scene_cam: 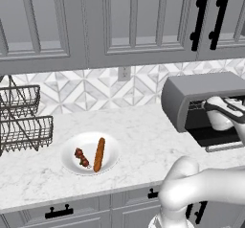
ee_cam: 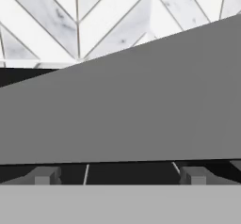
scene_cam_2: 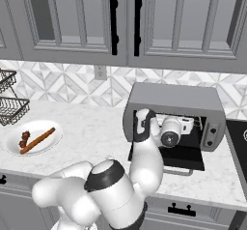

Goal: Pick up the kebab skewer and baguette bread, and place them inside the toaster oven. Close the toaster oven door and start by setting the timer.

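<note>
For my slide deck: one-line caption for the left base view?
Kebab skewer and baguette bread wait on a white plate beside the open toaster oven.

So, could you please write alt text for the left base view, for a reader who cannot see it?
A white plate on a marble counter holds a kebab skewer beside a baguette bread. To the right, the toaster oven stands with its door folded down, and the robot's hand reaches into the opening. Wire baskets stand at the left.
</note>
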Motion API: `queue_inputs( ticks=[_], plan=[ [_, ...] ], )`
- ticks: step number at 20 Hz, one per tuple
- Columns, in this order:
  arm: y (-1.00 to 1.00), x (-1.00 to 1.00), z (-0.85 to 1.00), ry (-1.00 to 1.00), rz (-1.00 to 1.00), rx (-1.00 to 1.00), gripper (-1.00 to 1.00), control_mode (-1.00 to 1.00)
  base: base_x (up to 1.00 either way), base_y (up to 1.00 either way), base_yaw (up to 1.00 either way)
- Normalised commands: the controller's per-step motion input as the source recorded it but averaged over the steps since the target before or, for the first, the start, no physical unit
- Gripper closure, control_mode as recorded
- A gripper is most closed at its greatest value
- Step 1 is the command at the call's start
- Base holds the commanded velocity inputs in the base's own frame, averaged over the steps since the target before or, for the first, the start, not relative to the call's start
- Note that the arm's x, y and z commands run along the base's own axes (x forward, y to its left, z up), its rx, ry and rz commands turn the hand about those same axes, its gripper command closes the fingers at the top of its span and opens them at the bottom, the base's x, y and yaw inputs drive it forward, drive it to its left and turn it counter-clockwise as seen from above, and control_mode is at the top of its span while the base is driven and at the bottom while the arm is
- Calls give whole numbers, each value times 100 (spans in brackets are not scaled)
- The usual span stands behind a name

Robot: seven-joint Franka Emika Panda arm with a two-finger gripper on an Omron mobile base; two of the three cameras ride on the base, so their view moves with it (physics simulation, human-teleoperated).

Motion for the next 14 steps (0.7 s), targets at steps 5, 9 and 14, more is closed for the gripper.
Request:
queue_inputs(
  ticks=[5,9,14],
  plan=[
    [0,3,-2,5,0,0,-100,-100,0,0,0],
    [0,0,-21,14,0,0,-100,-100,0,0,0],
    [-1,-18,-54,18,0,0,-100,-100,0,0,0]
  ],
)
